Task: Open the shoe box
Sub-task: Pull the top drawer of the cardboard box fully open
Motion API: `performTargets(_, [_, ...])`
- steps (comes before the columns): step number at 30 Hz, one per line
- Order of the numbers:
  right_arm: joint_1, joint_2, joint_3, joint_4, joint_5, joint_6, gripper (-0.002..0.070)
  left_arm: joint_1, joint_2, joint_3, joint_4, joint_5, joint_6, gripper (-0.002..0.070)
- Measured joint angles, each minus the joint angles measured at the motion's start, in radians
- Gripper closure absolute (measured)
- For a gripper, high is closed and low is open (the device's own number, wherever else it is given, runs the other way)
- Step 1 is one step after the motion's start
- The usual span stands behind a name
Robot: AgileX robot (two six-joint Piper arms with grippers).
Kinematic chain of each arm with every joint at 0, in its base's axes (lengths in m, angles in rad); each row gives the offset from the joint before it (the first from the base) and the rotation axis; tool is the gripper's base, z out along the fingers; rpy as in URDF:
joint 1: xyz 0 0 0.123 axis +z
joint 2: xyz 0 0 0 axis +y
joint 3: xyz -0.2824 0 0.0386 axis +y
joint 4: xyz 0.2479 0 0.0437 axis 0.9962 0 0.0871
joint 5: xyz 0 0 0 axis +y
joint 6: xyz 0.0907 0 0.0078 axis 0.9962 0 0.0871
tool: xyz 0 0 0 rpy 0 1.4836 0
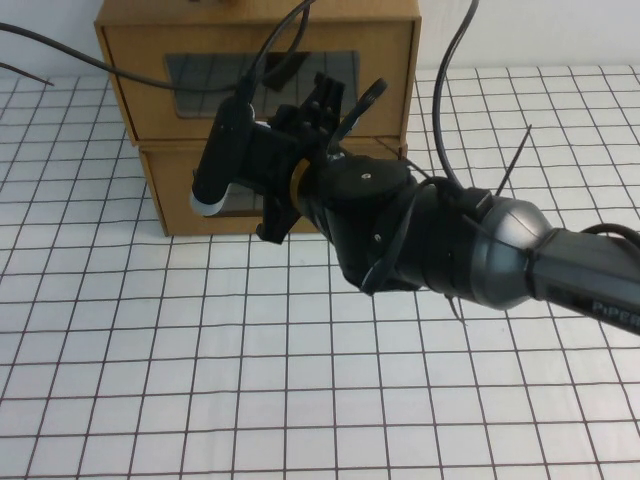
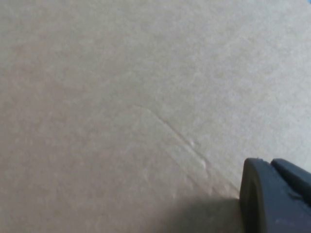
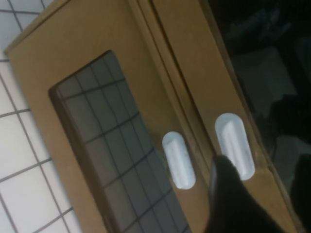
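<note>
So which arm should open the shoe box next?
Right. The right gripper hovers, jaws open, at the shoe boxes, near their white oval handles. The left gripper only faces bare cardboard.

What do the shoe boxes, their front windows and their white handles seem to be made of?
The shoe boxes look like brown cardboard: matt, fibrous faces. Their windows are probably clear plastic film: glossy, grid lines showing in them. The handles seem white plastic, smooth with a sheen. The right gripper is open before the boxes; the left gripper sits close against cardboard.
</note>
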Motion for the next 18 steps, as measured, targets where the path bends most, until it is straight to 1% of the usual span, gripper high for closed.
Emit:
performTargets(7, [-0.014, 0.071, -0.044, -0.015, -0.019, 0.0, 0.0461, 0.0, 0.0, 0.0, 0.0, 0.015, 0.0, 0.0677])
performTargets(18, [-0.014, 0.128, -0.093, -0.04, -0.016, 0.0, 0.0467, 0.0, 0.0, 0.0, 0.0, 0.017, 0.0, 0.0677])
